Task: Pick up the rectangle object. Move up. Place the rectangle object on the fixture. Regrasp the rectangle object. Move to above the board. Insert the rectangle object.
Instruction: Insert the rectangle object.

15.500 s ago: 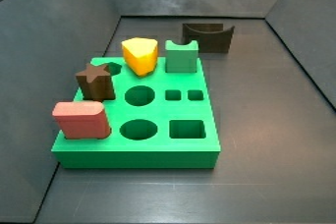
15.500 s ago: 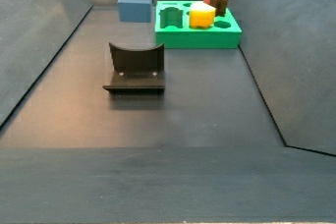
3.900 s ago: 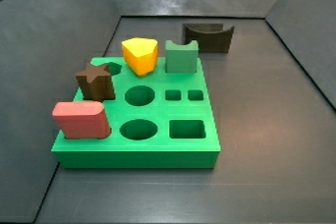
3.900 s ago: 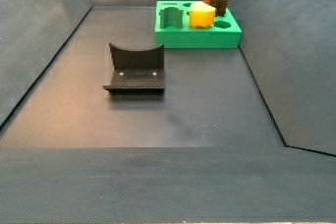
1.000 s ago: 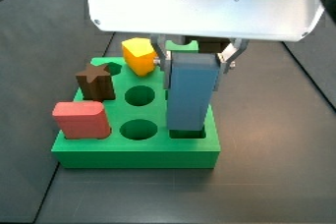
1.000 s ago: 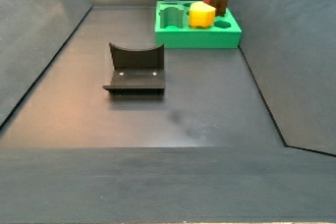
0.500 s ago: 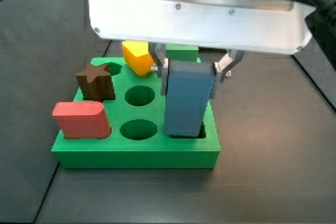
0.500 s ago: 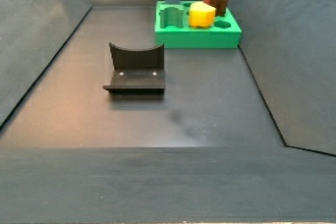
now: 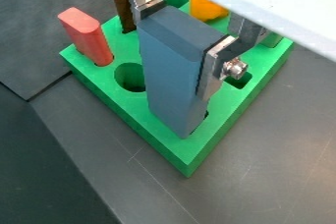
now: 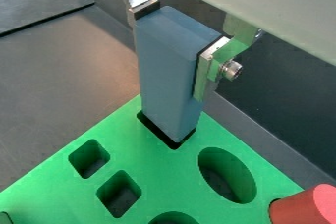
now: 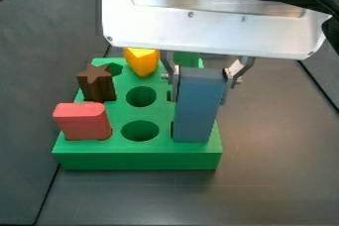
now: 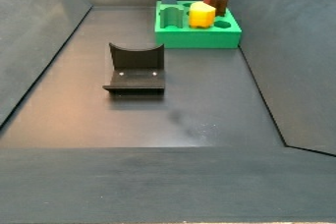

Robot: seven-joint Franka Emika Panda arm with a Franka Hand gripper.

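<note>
Directly beneath the gripper (image 9: 178, 33) lies the large bright green flat board (image 11: 199, 154) with round and square cut-outs. The gripper's flat silver fingers (image 10: 218, 63) clamp the tall slate-blue rectangular block (image 10: 171, 66), whose lower end is just above the board's square hole. Well away from the gripper stands the small near-black fixture (image 12: 134, 68) with a U-shaped notch.
</note>
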